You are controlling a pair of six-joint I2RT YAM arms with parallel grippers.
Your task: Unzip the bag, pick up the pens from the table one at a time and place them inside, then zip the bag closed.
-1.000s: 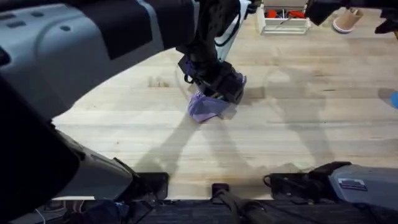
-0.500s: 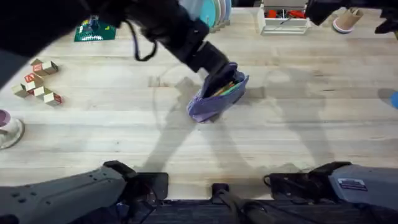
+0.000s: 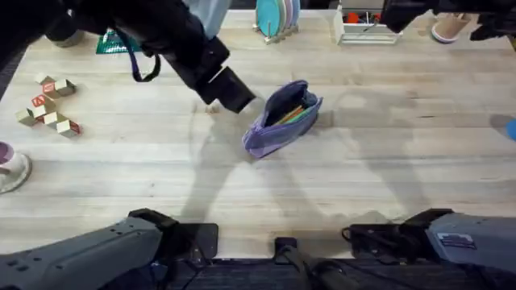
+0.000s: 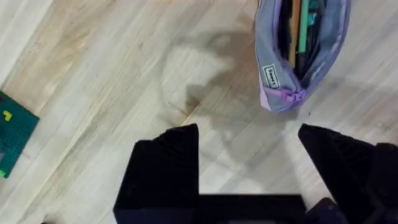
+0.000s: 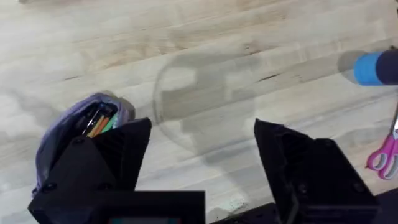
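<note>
The lavender bag (image 3: 278, 121) lies unzipped in the middle of the table (image 3: 387, 169). A green pen (image 3: 297, 115) and other slim items show in its mouth. The left wrist view looks into the bag (image 4: 273, 68): the green pen (image 4: 306, 31) lies beside dark and orange ones, with the zipper pull (image 4: 289, 94) at the near end. My left gripper (image 3: 238, 101) hangs open just left of the bag, apart from it, nothing between its fingers (image 4: 168, 162). My right gripper (image 5: 202, 155) is open and empty above the table, with the bag (image 5: 93, 112) off to one side.
Wooden blocks (image 3: 50, 103) and a mug (image 3: 8, 165) sit at the left. A green board (image 3: 121, 40), a plate rack (image 3: 278, 16), a white tray (image 3: 367, 26) and a cup (image 3: 447, 28) line the far edge. Pink scissors (image 5: 382, 155) and a blue object (image 5: 373, 65) lie at the right.
My left arm has pulled back from over the bag to its left and risen clear of it. The bag stays open with the pens inside. The right arm has hardly moved.
</note>
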